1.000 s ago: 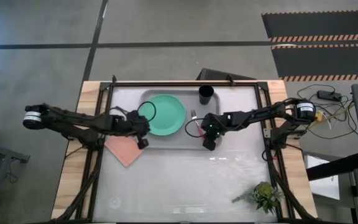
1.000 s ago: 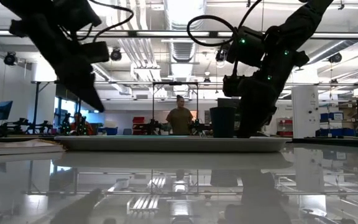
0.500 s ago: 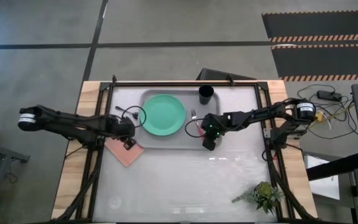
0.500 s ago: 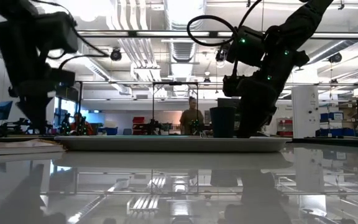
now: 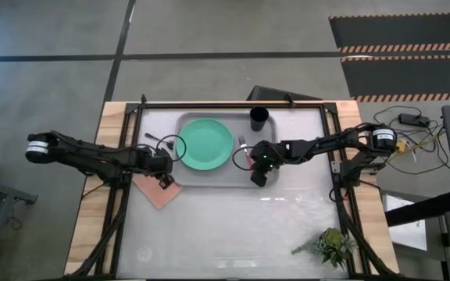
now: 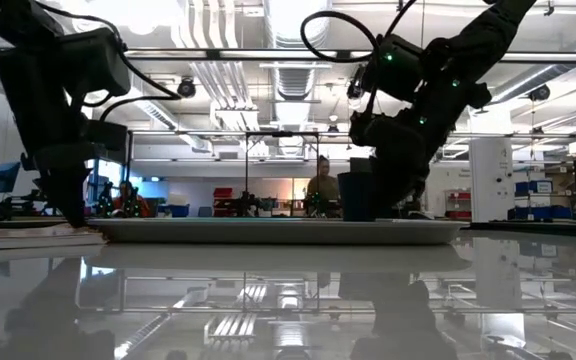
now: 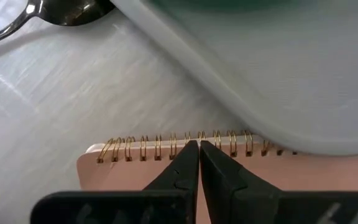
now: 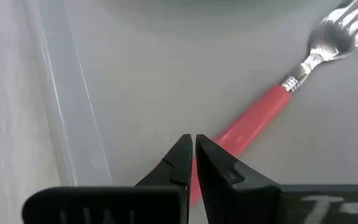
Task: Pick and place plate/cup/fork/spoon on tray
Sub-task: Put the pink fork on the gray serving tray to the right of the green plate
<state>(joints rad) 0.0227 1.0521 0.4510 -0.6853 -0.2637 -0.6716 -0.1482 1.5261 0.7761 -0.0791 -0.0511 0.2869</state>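
Observation:
The light grey tray (image 5: pixel 217 183) holds the mint-green plate (image 5: pixel 205 143), the black cup (image 5: pixel 258 119) and the fork (image 5: pixel 243 152), whose pink-red handle (image 8: pixel 253 121) lies flat on the tray floor. The dark spoon (image 5: pixel 155 138) lies on the table left of the tray; its bowl shows in the left wrist view (image 7: pixel 73 9). My right gripper (image 5: pixel 257 175) is shut, its tips over the fork's handle end. My left gripper (image 5: pixel 165 179) is shut, low over a salmon-pink spiral pad (image 5: pixel 156 190) left of the tray. My left gripper's shut fingertips (image 7: pixel 190 154) point down at the pad's wire-bound edge (image 7: pixel 166 146); I cannot tell whether they touch it. My right gripper's shut fingertips (image 8: pixel 182 152) stand over the fork's red handle (image 8: pixel 225 140) near its free end, slanting down; I cannot tell whether they touch it.
The tray's raised rim (image 7: pixel 241 93) runs close beside the pad; it also shows in the right wrist view (image 8: pixel 55 93). A small green plant (image 5: pixel 330 248) stands at the near right. Bare table lies between the tray and the near edge.
My left gripper has gone from beside the plate toward the table's left edge and down to the pink pad, tipping from slanted to pointing down. My right gripper has shifted slightly toward the table's left and far side, staying shut. The plate and cup have kept still, but the fork has shifted slightly toward the far left.

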